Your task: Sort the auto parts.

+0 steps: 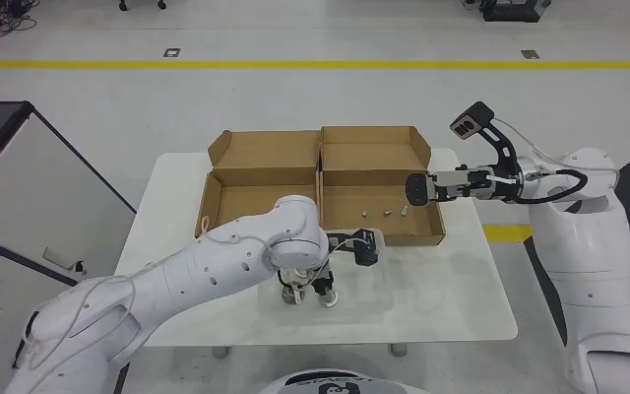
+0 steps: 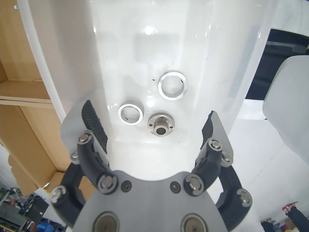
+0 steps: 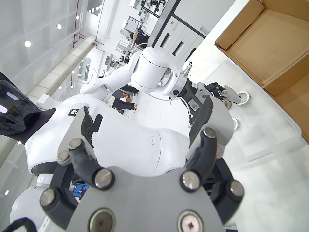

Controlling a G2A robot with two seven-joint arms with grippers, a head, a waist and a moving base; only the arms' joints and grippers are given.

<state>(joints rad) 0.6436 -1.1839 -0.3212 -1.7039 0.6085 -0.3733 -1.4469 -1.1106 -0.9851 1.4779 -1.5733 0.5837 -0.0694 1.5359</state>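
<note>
Cardboard left box (image 1: 258,202), lid folded back, at the far left of the white surface (image 1: 443,286), touching the right box (image 1: 345,225) along one wall. Just in front of the boxes, the left hand (image 2: 150,112) hangs over a clear tray (image 2: 217,49). Its fingers (image 2: 93,119) are spread wide, hold nothing and touch nothing. Three metal parts lie flat on the tray floor, apart from one another: a smaller ring (image 2: 130,112), a flanged hub (image 2: 161,127) just beside it, and a larger ring (image 2: 172,88) a little farther off. The hub and the smaller ring lie roughly between the open fingers.

Further right, a few small parts (image 1: 389,210) rest on the floor of the right box. The right hand (image 3: 147,107) hovers above that box's right side, its fingers also well apart and empty.

Step in hand, as judged: a pick from the tray, not yet begun. The next move calls for choosing one part, centring the left hand over it and lowering until the fingers straddle it. They should then close without nudging the neighbour, since hub and smaller ring sit close together. Which box takes which part cannot be told.
</note>
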